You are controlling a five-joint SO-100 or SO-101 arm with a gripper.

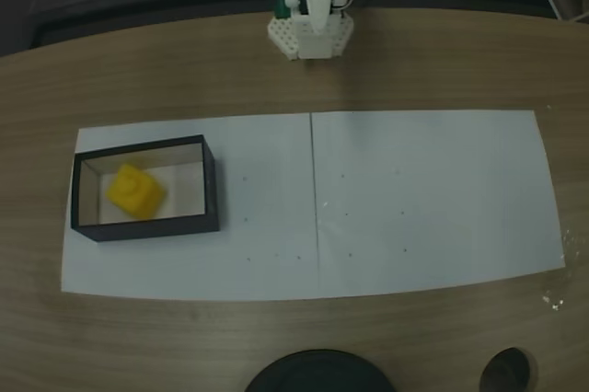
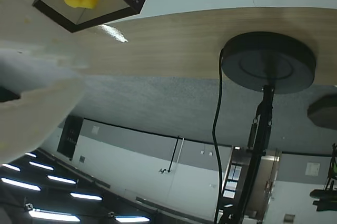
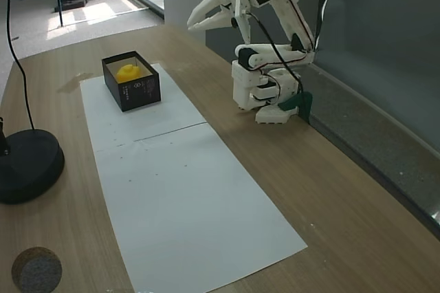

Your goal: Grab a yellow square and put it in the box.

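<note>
a fixed view: yellow square [image 1: 135, 190], bright and round-edged, lies inside the black-walled box [image 1: 211, 186] on white paper [image 1: 423, 199] over a wooden table [image 1: 138, 70] | wrist view: square in box (a black round lamp base [image 2: 268, 63] nearby) | a fixed view: gripper [image 3: 203, 19] empty, jaws slightly parted, raised above the table.

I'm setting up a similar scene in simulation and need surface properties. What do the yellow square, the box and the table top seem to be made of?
The yellow square looks like moulded plastic: uniform bright colour, rounded edges, slight sheen. The box looks like thin matte cardboard, with black walls bearing small print and a pale inside; that is a guess. The table shows wood grain with a smooth finish, whether laminate or veneer cannot be told.
</note>
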